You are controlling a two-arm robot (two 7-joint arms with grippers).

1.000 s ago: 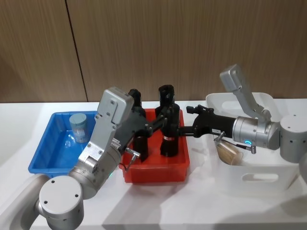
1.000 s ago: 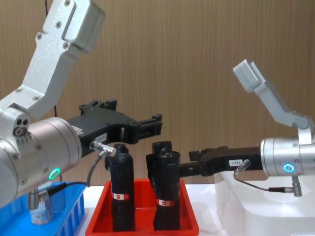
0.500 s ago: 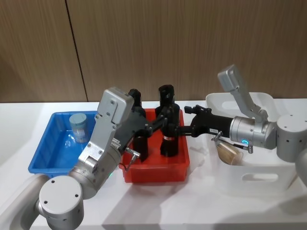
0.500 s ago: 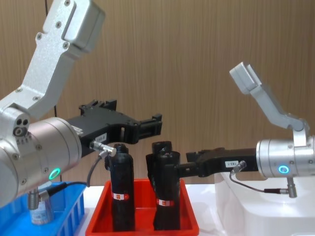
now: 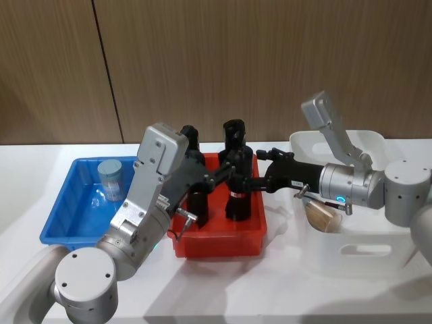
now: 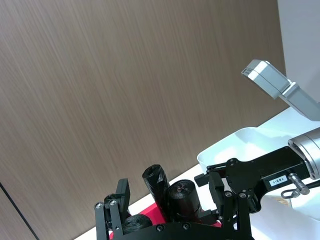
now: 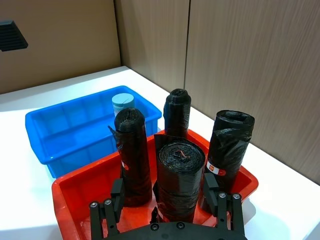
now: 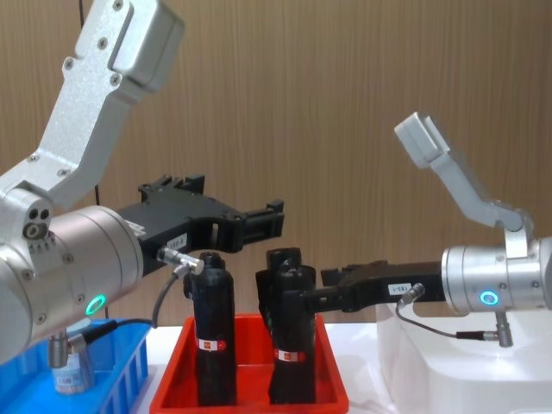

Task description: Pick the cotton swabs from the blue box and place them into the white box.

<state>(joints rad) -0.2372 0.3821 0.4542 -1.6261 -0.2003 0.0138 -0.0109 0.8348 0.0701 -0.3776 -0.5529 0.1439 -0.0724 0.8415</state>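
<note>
Right claw (image 5: 253, 181) tips indistinct against the black rolls (image 5: 235, 138) in red tray (image 5: 217, 247)

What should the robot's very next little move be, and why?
Probably the right gripper, open and empty over the red tray, should close on the black roll, since its fingers already straddle it: one cotton swab tub stands in the blue box, while a tan item lies in the white box. The left gripper hangs open above the tray.

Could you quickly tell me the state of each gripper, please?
Left gripper: open, empty, above the red tray.
Right gripper: open, empty, by the black rolls.
</note>
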